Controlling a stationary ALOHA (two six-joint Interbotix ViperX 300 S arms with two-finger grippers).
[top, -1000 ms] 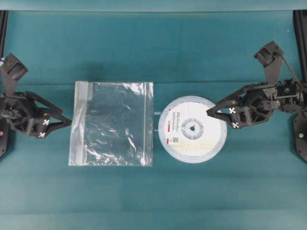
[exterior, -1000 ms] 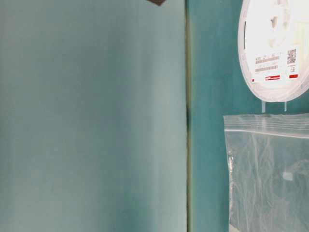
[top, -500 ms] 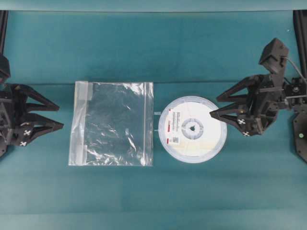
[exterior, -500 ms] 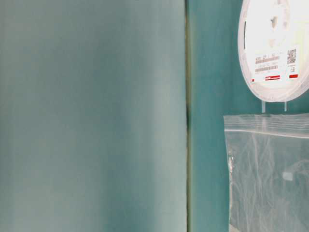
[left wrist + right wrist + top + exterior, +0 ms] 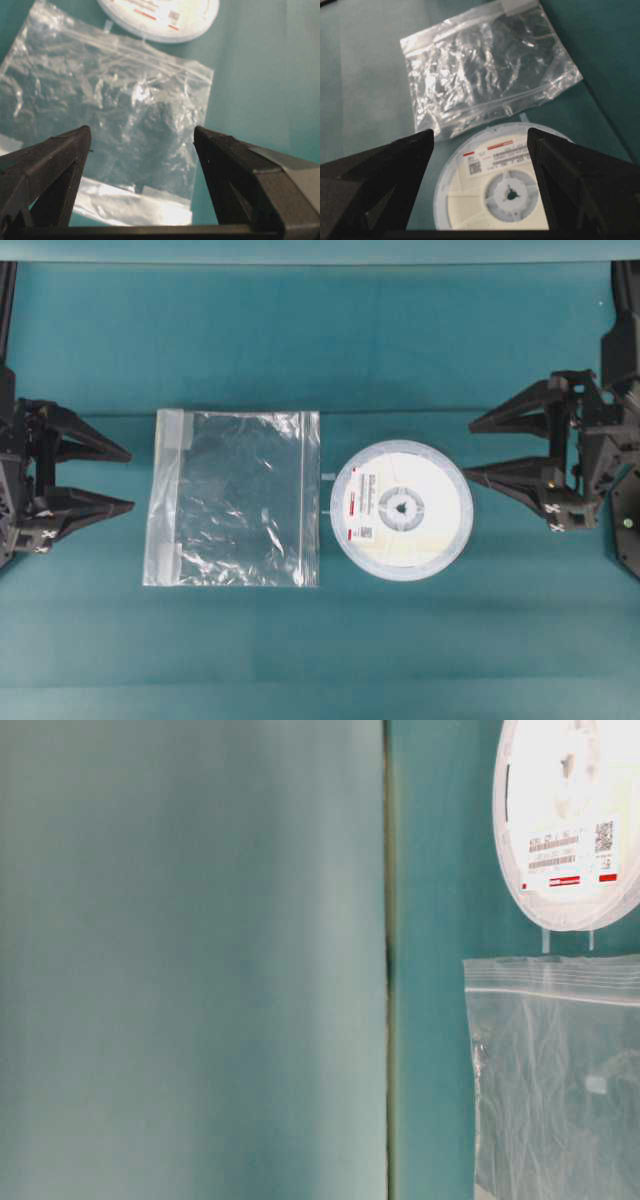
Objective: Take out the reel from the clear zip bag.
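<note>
Both tools stand spread wide with nothing between their jaws: your right gripper [image 5: 483, 451] sits just off the reel's right edge, and your left gripper [image 5: 125, 480] waits near the bag's left edge, touching neither.

Look at the reel [image 5: 401, 509] first. It lies flat on the teal table [image 5: 330, 330], label up, wholly outside the clear zip bag [image 5: 233, 498] and just beside it, with a narrow strip of table showing between the two. The bag lies flat and looks hollow: crinkled film, zip strip along the side facing the reel, nothing round inside in either wrist view.

So you can judge the extraction itself as done, and the step in hand as the arms' retreat. Your next move calls for little: keep both grippers clear of the reel and the bag so neither is nudged.

Around them you have only the table's surface, with a seam running across it. Nothing stands in your way; the one risk I see is a low fingertip catching the light bag's edge and dragging it.
</note>
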